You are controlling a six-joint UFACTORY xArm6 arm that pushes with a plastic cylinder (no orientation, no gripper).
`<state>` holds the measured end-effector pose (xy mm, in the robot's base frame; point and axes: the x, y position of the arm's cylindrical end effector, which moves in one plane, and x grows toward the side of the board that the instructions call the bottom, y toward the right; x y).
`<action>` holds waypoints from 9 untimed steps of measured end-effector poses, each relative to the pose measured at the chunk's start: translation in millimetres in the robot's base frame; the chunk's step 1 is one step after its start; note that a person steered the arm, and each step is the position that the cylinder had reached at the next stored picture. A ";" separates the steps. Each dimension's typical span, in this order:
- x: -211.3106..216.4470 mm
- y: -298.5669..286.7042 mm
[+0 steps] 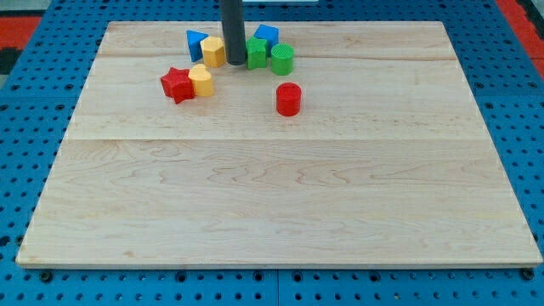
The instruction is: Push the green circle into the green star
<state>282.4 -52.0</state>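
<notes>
While the rod came down from the view's top edge, my tip (235,62) rested on the wooden board (280,204) near its far side, in the middle of a cluster of blocks. Being a bare rod, it had nothing to spread, press together or pinch; it only stood upright on the wood.

Just to the view's right of my tip sat the green star (256,53), touching or nearly touching the rod, partly hidden by it. Further to the view's right, just beside that star, stood the green circle (282,59); whether the two green blocks actually touched could not be told. Behind the star, toward the view's top, was a blue block (267,35) whose shape was unclear.

To the view's left of my tip stood a yellow block (212,52), close against the rod, its shape hard to make out. Behind it, further left, a blue triangular block (195,41) showed.

Toward the view's bottom and left of my tip lay a second yellow block (201,81), with a red star (177,84) touching its left side. Toward the view's bottom and right of my tip, apart from the rest, stood a red cylinder (288,99).
</notes>
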 end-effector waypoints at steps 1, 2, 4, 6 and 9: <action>8.3 18.1; 1.3 37.8; 39.5 78.6; 22.9 86.3; 38.9 91.9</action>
